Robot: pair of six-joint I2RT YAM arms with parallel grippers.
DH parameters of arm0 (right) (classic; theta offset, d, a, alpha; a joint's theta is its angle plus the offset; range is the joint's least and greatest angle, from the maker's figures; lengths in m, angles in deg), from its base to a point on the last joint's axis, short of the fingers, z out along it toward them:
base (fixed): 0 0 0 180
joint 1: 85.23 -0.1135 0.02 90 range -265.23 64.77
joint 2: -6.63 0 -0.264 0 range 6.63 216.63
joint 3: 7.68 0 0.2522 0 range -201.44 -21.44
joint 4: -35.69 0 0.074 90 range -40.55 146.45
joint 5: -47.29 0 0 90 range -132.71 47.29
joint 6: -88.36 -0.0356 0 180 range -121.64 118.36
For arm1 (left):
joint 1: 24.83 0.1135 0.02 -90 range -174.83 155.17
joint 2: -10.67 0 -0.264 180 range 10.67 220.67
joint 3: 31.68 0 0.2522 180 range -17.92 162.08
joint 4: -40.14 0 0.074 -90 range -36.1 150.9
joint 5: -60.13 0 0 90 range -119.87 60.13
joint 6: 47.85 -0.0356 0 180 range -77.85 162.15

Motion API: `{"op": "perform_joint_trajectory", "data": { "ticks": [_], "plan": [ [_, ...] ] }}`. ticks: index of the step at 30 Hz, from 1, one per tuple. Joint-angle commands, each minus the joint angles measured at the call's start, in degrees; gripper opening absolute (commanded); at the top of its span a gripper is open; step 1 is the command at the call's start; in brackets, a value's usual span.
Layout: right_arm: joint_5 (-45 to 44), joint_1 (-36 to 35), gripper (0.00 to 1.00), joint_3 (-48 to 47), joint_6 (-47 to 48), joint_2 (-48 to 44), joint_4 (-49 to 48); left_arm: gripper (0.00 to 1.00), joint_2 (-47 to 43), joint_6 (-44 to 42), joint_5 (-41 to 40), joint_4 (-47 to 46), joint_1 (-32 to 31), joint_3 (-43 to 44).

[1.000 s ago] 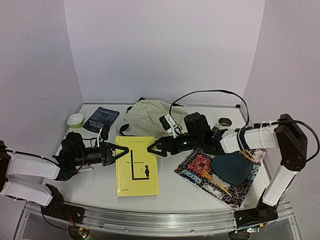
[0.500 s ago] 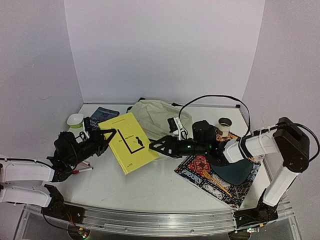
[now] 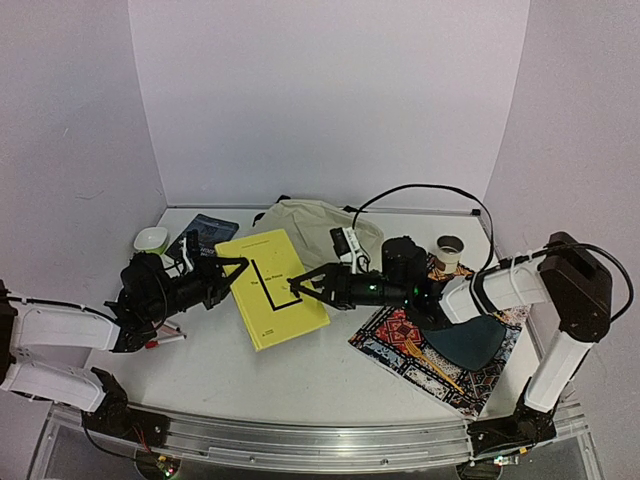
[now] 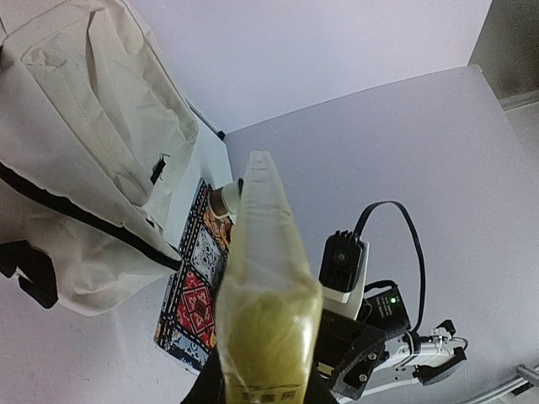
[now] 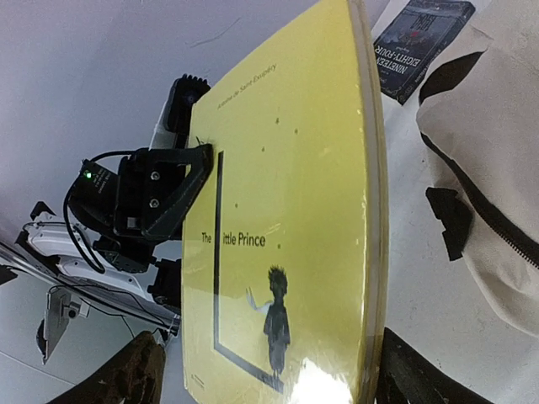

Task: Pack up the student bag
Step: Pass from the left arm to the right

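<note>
Top external view is showing the yellow book [image 3: 270, 292] raised off the table [image 3: 300, 375] and tilting, just in front of the student bag [image 3: 305, 228]. The bag is lying at the back of the table. One second ago this book was already held up off the table, further to the front of the bag, with both grippers beside it. Now the left gripper [image 3: 236, 268] is pinching the book's left edge with narrow jaws and is carrying it up toward the bag. The right gripper [image 3: 303, 284] has been following from the placemat [image 3: 400, 335] side of the bag. It is standing wide at the book's right edge, and its wrist view is showing the cover between the spread fingers [image 5: 139, 374], not clamped as far as I can judge.

For the task this is meaning that the first book is already in hand and approaching the bag. I cannot tell if the bag's mouth is open, so this is possibly needing attention first. A dark blue book [image 3: 205, 233], left of the bag, is waiting on the table.
</note>
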Motion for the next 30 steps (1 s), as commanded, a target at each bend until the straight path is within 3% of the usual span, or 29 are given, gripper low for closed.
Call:
{"op": "perform_joint_trajectory", "data": {
  "ticks": [1, 12, 19, 22, 26, 30],
  "plan": [
    [2.9, 1.1, 0.84, -5.3, 3.9, -0.9, 1.5, 0.00, 0.2, 1.0, 6.4, -6.2, 0.1, 4.4],
    [7.4, 2.2, 0.80, -13.2, 4.1, 2.7, 5.5, 0.00, 0.9, 1.0, 12.8, -7.1, 0.1, 6.5],
    [11.5, 2.7, 0.66, -15.8, 2.9, 4.0, 5.5, 0.00, 1.8, 1.7, 14.7, -8.1, 0.1, 7.3],
    [13.0, 3.0, 0.51, -16.8, 1.7, 4.7, 5.5, 0.00, 2.9, 1.9, 14.7, -8.3, 0.1, 7.4],
    [13.5, 3.6, 0.14, -17.0, -0.1, 4.8, 5.3, 0.00, 4.0, 1.6, 14.1, -8.6, 0.1, 7.0],
    [14.2, 3.7, 0.01, -17.5, -2.4, 4.7, 4.2, 0.01, 3.8, 1.1, 11.5, -8.6, 0.1, 5.5]
  ]
}}
